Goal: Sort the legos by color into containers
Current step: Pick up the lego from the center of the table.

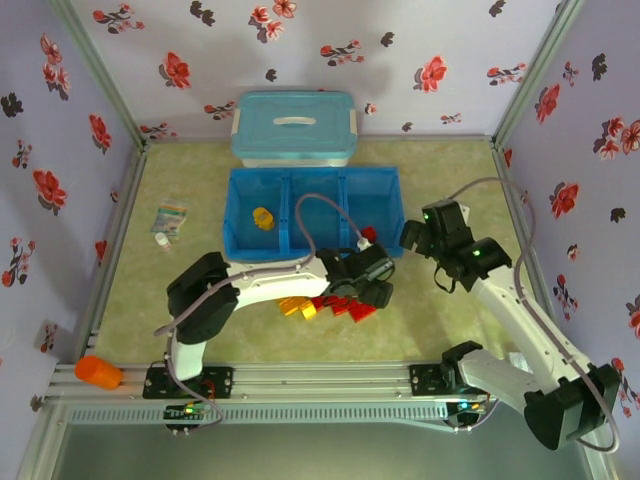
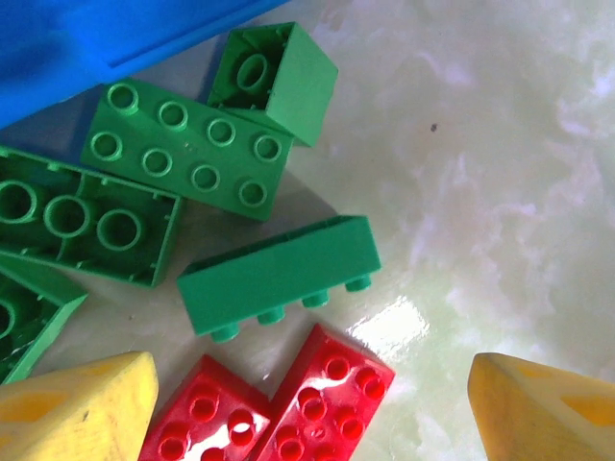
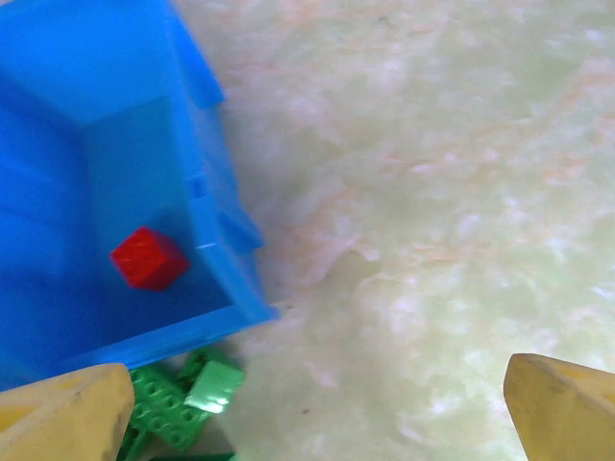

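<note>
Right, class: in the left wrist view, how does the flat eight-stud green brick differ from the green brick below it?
The eight-stud brick lies flat, studs facing the camera; the lower brick is tipped on its side, studs towards the red bricks. The eight-stud brick sits close to the blue tray; the lower brick lies nearer the red bricks. Both are green, on the table.

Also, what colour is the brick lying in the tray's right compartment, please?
That brick is red, clearest in the right wrist view.
</note>
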You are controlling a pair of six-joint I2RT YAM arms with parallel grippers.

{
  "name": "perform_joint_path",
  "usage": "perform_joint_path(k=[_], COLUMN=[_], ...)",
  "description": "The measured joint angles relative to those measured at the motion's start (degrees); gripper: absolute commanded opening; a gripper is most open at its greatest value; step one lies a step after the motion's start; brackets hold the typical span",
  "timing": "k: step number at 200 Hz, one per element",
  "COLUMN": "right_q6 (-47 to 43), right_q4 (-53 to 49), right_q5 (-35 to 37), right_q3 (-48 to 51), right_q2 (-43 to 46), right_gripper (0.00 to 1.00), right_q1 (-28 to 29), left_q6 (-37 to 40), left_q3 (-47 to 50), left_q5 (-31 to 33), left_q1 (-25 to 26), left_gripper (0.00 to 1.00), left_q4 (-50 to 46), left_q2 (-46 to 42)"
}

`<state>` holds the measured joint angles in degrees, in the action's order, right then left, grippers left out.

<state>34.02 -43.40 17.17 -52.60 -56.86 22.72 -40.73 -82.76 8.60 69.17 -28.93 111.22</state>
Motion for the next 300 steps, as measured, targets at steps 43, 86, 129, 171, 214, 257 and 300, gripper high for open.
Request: perform_joint_path(k=[43, 86, 129, 171, 214, 257, 300], right_q6=[0.7, 1.2, 1.2, 2.0, 2.2, 2.3, 2.6], right_q4=[-0.9, -0.5, -0.1, 0.2, 0.2, 0.3, 0.3], right_q5=[0.0, -0.6, -0.7, -0.7, -0.7, -0.7, -0.9], right_q3=[3.0, 5.4, 7.0, 8.2, 8.9, 9.5, 9.6], right_q2=[3.0, 4.2, 5.3, 6.7, 7.5, 8.4, 9.0], right_gripper=[0.99, 0.99, 0.99, 0.99, 0.99, 0.99, 0.99], right_q1=[-1.9, -1.9, -2.1, -2.1, -2.2, -2.5, -2.5], left_q6=[-2.2, -3.7, -4.4, -4.5, -4.9, -5.2, -5.1], left_q3=[-4.9, -6.2, -7.8, -10.1, -10.6, -11.1, -11.3], left_q5=[2.2, 3.4, 3.9, 3.9, 3.9, 4.1, 4.2], left_q1=[0.1, 0.1, 0.1, 0.1, 0.1, 0.1, 0.1], left_gripper=[0.85, 0.85, 0.85, 0.84, 0.81, 0.67, 0.56], left_q4=[-4.0, -5.9, -6.7, -7.0, -7.0, -7.6, -7.8], left_q2=[4.3, 7.4, 9.6, 10.6, 12.2, 13.6, 13.6])
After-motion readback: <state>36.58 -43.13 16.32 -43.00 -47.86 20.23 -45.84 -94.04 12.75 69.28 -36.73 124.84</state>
